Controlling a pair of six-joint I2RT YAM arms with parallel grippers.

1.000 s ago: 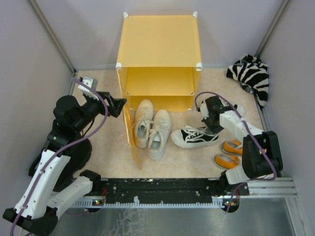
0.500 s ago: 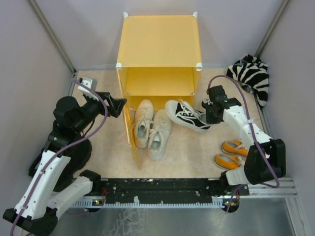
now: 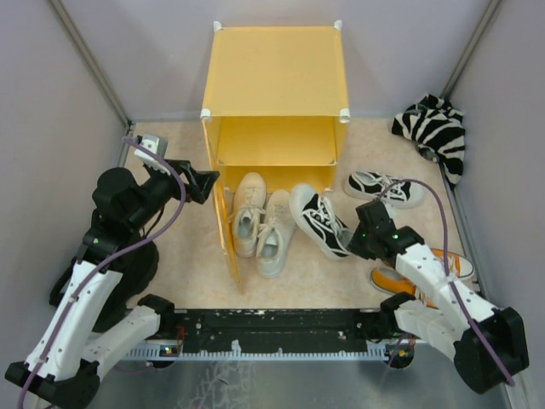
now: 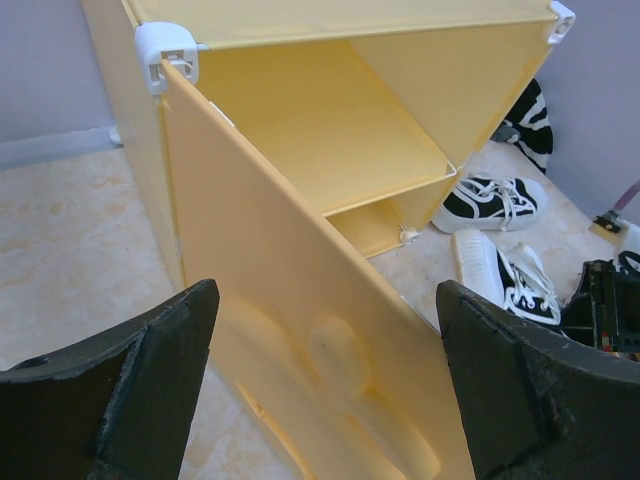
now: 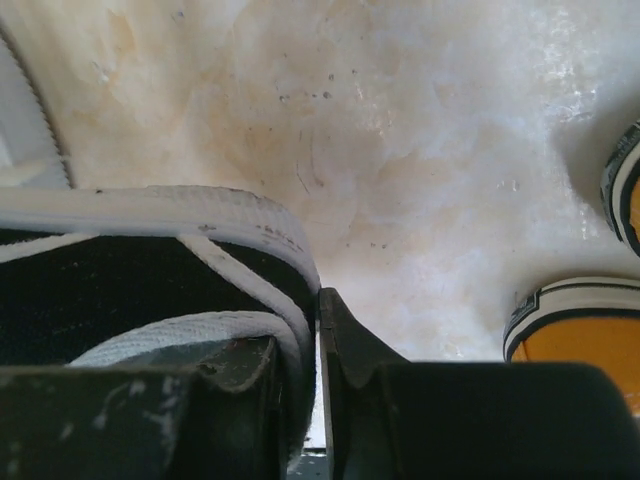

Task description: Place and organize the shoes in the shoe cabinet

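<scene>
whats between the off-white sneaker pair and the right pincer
One black canvas sneaker with white sole and laces lies between the off-white lace-up sneaker pair and the right pincer, seen in the top external view; the pincer grips its heel.

Yellow-orange plastic cube cabinet (image 3: 274, 72) at the desk's (image 3: 187, 256) far edge, door (image 3: 226, 243) open. Before it, off-white sneaker pair (image 3: 260, 220) and black canvas sneaker (image 3: 317, 220); second black sneaker (image 3: 383, 187) and orange sneakers (image 3: 385, 278) rightward.
</scene>
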